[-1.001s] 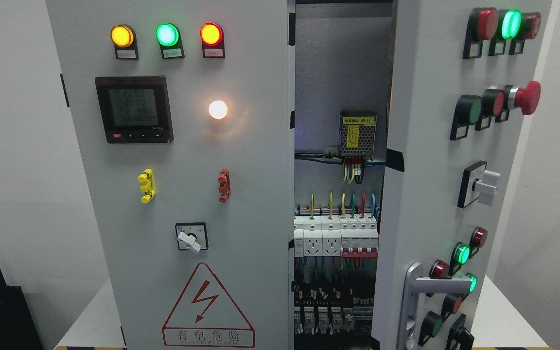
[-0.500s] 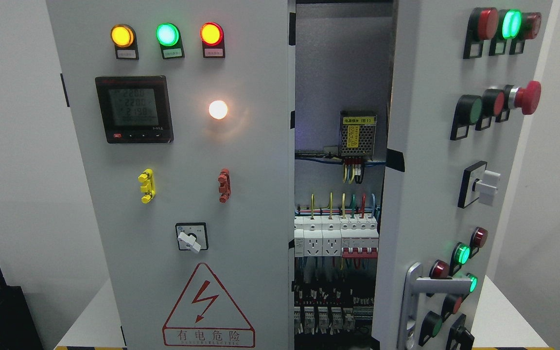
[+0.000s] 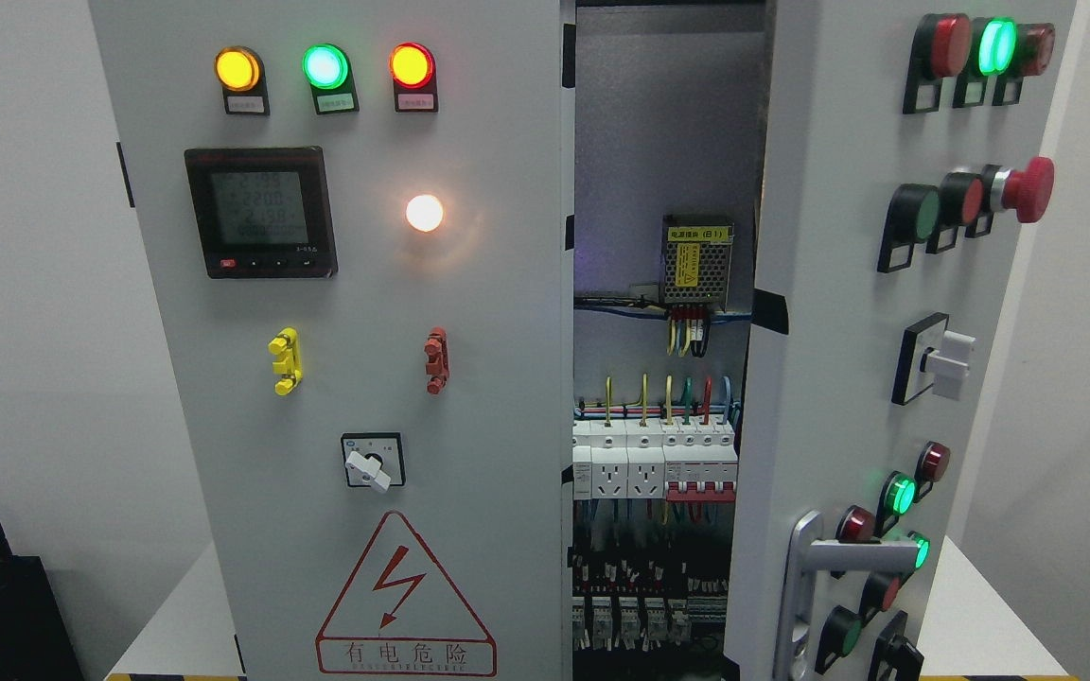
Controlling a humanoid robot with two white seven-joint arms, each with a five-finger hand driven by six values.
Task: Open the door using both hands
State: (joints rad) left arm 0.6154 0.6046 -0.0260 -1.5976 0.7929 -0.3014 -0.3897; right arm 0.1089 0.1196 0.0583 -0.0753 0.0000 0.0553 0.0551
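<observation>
No robot hand appears in the head view, so whether either one is open, closed or gripping anything cannot be told.

The right door (image 3: 848,312) of the grey cabinet (image 3: 365,586) stands swung outward, its free edge toward the camera, leaving a tall gap between it and the left door (image 3: 488,397). It is a flat panel of smooth, matt grey painted metal with straight edges. A silver metal handle (image 3: 815,577), a rounded bar on a vertical plate, sits low near its free edge. Round red and green push buttons are mounted on black bezels across its face; two green lamps (image 3: 897,494) glow beside the handle, and a red mushroom-head stop button (image 3: 1029,189) projects near the top. A white rotary switch (image 3: 944,361) sits at mid-height.

Through the gap, a perforated metal power supply (image 3: 696,260) is mounted on the back plate, with coloured wires running down to a row of white breakers (image 3: 654,462).

The left door is shut. It carries yellow, green and red round lamps, a black square meter (image 3: 260,212), a lit white lamp (image 3: 424,213), a selector switch (image 3: 371,462) and a red triangular warning label (image 3: 403,596).

The cabinet stands on a white worktop (image 3: 971,615), bare to the right of it. Plain pale walls flank the cabinet.
</observation>
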